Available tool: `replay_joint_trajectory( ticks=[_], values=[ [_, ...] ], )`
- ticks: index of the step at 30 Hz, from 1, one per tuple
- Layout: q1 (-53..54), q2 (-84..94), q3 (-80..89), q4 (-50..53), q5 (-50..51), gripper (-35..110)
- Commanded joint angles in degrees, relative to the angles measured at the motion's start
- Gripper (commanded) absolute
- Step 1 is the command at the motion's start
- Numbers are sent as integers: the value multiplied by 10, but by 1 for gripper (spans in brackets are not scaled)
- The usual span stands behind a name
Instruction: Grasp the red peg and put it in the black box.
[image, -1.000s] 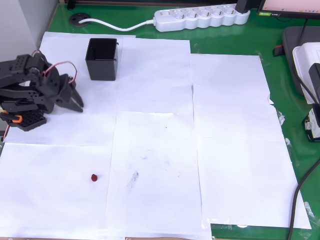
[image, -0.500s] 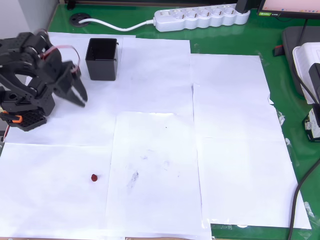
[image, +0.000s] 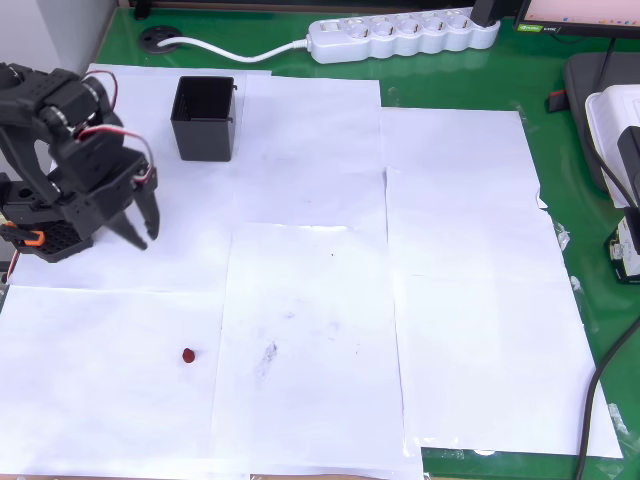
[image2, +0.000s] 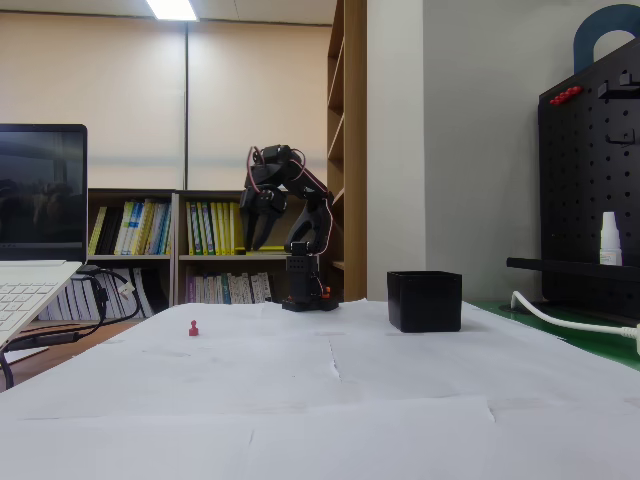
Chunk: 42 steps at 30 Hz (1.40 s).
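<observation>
- Jaws of the gripper (image: 137, 222) are seen spread apart with nothing between them, at the left edge of the overhead view; the gripper (image2: 257, 228) is raised well above the paper in the fixed view.
- Below it, well apart, the red peg (image: 188, 355) is seen lying on white paper (image: 460, 300).
- Slightly further right, the black box (image: 205, 118) is seen upright near the top.

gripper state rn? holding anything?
Gripper: open, empty, raised above the table. Peg lies on the paper, untouched.
</observation>
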Motion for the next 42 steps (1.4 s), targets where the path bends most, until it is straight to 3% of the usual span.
replay_joint_trajectory(
  ticks=[1,14,18,22,24,26,39,42],
  values=[
    [22,7,2,-59,-53,0],
    [40,-12,-244,-469,-85,0],
    [37,-21,-371,-696,-105,0],
    [24,-18,-411,-758,-103,0],
    [15,-11,-455,-862,-96,0],
    [7,11,-516,-1034,-79,0],
    [61,73,-498,-1153,-65,0],
    [63,105,-523,-1242,-54,0]
  ],
)
